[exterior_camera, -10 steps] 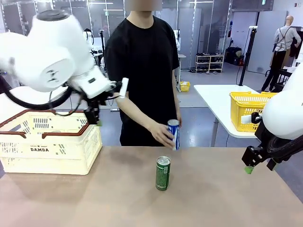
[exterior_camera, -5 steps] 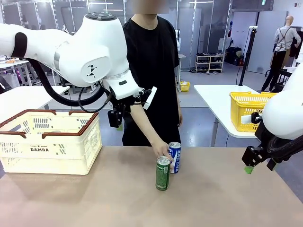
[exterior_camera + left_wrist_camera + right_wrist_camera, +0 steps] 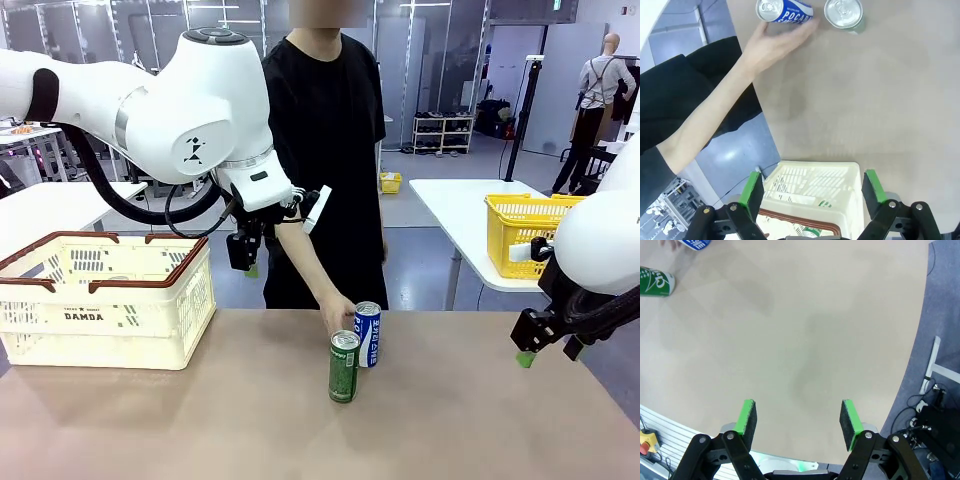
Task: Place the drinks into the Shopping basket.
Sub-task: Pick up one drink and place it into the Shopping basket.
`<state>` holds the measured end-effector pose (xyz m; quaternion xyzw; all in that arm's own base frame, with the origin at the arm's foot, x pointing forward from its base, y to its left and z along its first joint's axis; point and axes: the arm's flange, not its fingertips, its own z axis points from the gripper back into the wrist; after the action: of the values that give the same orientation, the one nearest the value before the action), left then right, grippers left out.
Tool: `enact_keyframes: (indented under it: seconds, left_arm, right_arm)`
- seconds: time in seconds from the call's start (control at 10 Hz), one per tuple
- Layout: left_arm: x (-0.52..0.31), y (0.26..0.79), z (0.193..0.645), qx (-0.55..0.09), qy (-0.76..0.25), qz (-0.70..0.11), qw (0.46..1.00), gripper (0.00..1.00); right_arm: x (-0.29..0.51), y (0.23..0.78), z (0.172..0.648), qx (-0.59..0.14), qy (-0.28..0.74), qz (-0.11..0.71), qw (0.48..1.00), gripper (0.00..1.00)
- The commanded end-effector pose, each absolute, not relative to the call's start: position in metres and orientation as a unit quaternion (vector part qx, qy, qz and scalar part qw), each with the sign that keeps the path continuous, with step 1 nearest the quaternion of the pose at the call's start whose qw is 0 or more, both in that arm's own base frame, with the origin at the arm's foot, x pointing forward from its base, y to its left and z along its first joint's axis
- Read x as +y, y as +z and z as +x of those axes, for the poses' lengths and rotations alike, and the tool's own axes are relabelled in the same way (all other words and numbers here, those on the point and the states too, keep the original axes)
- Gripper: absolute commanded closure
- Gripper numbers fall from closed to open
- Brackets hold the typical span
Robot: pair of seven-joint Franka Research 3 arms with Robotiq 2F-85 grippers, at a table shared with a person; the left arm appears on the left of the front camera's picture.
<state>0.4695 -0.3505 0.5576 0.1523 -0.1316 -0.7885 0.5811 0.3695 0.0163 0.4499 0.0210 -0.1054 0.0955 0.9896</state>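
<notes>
A green can [image 3: 344, 367] stands upright mid-table, and a blue can [image 3: 368, 334] stands just behind it with the person's hand [image 3: 338, 315] on it. The cream Shopping basket [image 3: 105, 300] sits at the table's left. My left gripper [image 3: 245, 255] hangs open and empty in the air between the basket and the cans. From its wrist I look down on the basket [image 3: 812, 192], the blue can [image 3: 785, 11], the green can [image 3: 843, 12] and my open left gripper [image 3: 810, 187]. My right gripper [image 3: 548, 352] hovers open and empty at the table's right edge. In the right wrist view my right gripper [image 3: 797, 420] is far from the green can [image 3: 655, 282].
A yellow mesh basket [image 3: 525, 230] rests on a separate white table at back right. The person stands at the far edge, their arm [image 3: 715, 115] reaching in toward the cans. A round can top [image 3: 807, 232] shows inside the Shopping basket.
My left arm swung from above the basket toward the middle and now moves slowly. The person set the blue can down beside the green one. The right arm has not moved.
</notes>
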Motion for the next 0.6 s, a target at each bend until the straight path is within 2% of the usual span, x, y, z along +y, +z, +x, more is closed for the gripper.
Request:
enact_keyframes:
  seconds: [0.0, 0.5]
  left_arm:
    - [-0.329, 0.549, 0.461, -0.109, -0.772, 0.161, 0.605, 0.00]
    - [-0.276, 0.509, 0.445, -0.110, -0.751, 0.115, 0.641, 0.00]
  right_arm:
    - [0.015, 0.450, 0.369, -0.106, 0.096, 0.021, 0.990, 0.16]
    - [0.015, 0.450, 0.369, -0.106, 0.096, 0.021, 0.990, 0.16]
